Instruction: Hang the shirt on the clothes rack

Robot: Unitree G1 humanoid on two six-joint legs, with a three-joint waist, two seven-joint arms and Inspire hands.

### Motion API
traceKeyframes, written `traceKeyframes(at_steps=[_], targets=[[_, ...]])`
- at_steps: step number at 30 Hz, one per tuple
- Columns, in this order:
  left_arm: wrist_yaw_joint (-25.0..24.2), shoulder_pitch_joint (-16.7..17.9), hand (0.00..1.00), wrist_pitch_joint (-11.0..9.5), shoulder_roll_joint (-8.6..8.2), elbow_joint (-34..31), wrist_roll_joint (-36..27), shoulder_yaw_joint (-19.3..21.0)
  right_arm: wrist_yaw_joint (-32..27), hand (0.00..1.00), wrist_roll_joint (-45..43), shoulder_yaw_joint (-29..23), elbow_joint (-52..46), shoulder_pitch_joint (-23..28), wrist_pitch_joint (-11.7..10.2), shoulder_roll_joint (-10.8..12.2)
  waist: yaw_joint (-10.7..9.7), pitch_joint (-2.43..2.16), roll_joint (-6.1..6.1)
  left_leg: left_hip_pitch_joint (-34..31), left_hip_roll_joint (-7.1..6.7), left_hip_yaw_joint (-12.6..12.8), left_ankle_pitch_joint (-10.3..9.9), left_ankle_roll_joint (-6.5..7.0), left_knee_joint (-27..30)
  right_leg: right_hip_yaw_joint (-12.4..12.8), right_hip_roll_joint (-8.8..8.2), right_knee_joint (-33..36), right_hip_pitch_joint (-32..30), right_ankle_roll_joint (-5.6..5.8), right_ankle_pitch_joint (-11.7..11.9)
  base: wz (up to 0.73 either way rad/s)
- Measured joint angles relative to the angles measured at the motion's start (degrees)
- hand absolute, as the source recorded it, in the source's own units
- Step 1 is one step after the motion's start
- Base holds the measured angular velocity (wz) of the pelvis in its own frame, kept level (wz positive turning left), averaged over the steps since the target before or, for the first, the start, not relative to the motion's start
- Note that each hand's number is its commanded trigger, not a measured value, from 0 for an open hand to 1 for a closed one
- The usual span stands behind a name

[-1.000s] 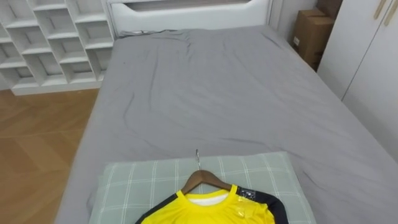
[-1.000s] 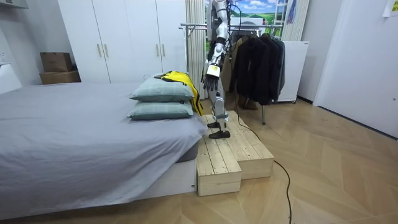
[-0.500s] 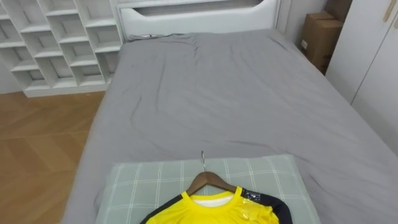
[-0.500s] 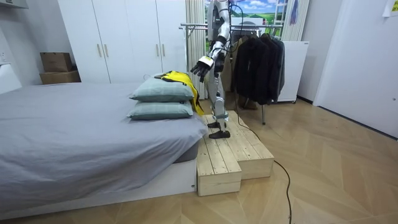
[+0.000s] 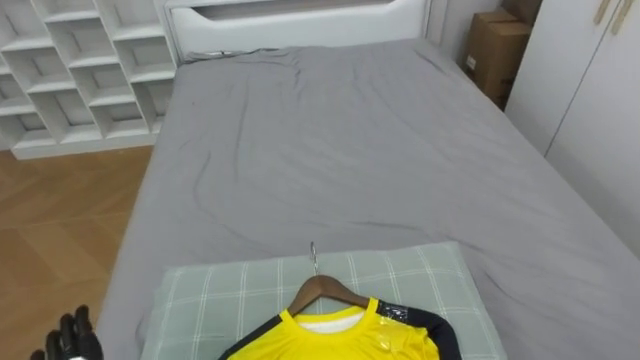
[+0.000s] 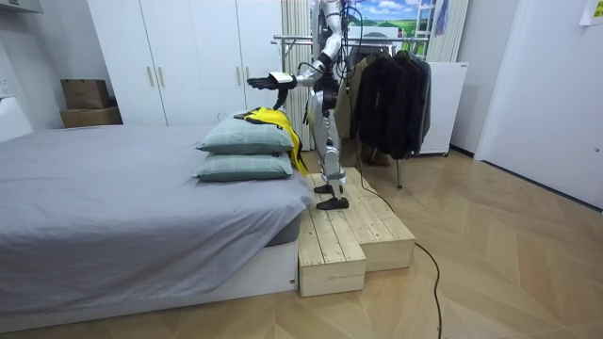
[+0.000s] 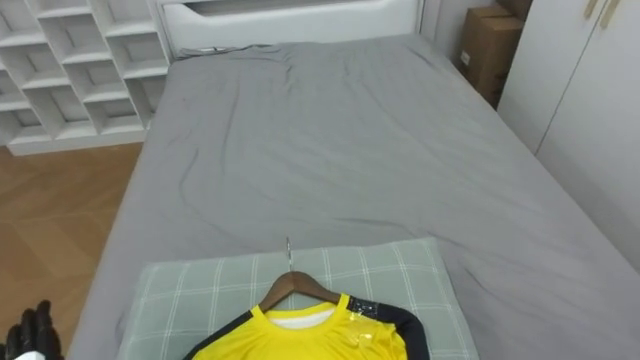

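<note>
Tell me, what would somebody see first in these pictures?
The bright yellow shirt on a wooden hanger, lying on the checked green pillow at the near end of the big grey bed. Next, the robot's black left hand, open, at the lower left beside the pillow.

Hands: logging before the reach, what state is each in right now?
Left hand: open, holding nothing.
Right hand: cannot be told.
</note>
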Motion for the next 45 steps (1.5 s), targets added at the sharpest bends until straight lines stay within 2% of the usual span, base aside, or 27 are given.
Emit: traceKeyframes(at_steps=[4, 9, 15, 20, 23, 30, 45], targets=[[0.42, -0.58, 0.0, -0.66, 0.01, -0.08, 1.99, -0.29, -0.08, 0.0, 0.0, 0.0, -0.05, -0.07, -0.5, 0.0, -0.74, -0.01, -0.18, 0.33, 0.02, 0.22, 0.0, 0.0, 0.01, 0.32, 0.02, 0.08, 0.21, 0.0, 0.0, -0.04], [1.56, -0.92, 0.0, -0.79, 0.01, -0.07, 2.31, -1.87, -0.13, 0.0, 0.16, 0.9, -0.03, -0.23, -0.43, -0.04, -0.74, -0.02, -0.19, 0.38, 0.18, 0.86, 0.0, 0.0, 0.02, 1.42, 0.14, 0.69, -0.4, 0.0, 0.01, -0.07], [2.49, -0.96, 0.0, -0.78, 0.01, -0.08, 3.56, -3.98, -0.13, 0.0, 0.01, 2.26, -0.02, -0.19, -0.35, -0.07, -0.83, -0.03, -0.09, 0.46, 0.26, 0.95, -0.01, 0.0, 0.08, 1.55, 0.21, 0.8, -0.47, -0.05, 0.08, 0.0], [2.47, -1.06, 0.0, -0.74, 0.01, -0.7, 4.98, -4.17, 0.07, 0.0, -0.38, 2.22, 0.24, -0.21, -0.35, -0.07, -1.16, -0.02, -0.04, 0.58, 0.3, 0.87, -0.01, -0.01, 0.09, 1.54, 0.29, 0.69, -0.53, -0.08, 0.1, 0.0], [2.16, -1.08, 0.0, -0.29, 0.0, -0.66, 5.81, -4.6, 0.7, 0.0, -0.34, 2.19, 0.52, -0.17, -0.37, -0.09, -1.64, 0.02, -0.13, 0.86, 0.33, 0.98, -0.01, -0.01, 0.01, 1.58, 0.3, 0.65, -0.39, -0.08, 0.1, -0.02], [-0.66, -1.08, 0.0, 1.42, -0.02, 0.63, 7.54, -5.2, 0.79, 0.0, -0.23, 2.23, 0.52, -0.12, -0.11, -0.04, -2.5, 0.03, -0.18, 1.29, 0.52, 2.63, -0.01, -0.01, -0.46, 3.37, 0.43, 0.76, -0.45, -0.08, 0.1, -0.12], [-2.11, -1.23, 0.0, 1.82, -0.42, 4.74, 7.43, -6.45, 0.59, 0.0, -2.57, 2.21, 0.41, -0.33, 0.22, 0.0, -3.66, 0.05, -0.38, 1.38, 0.55, 3.15, -0.01, -0.01, -0.5, 3.88, 0.47, 0.81, -0.49, -0.07, 0.1, -0.02]])
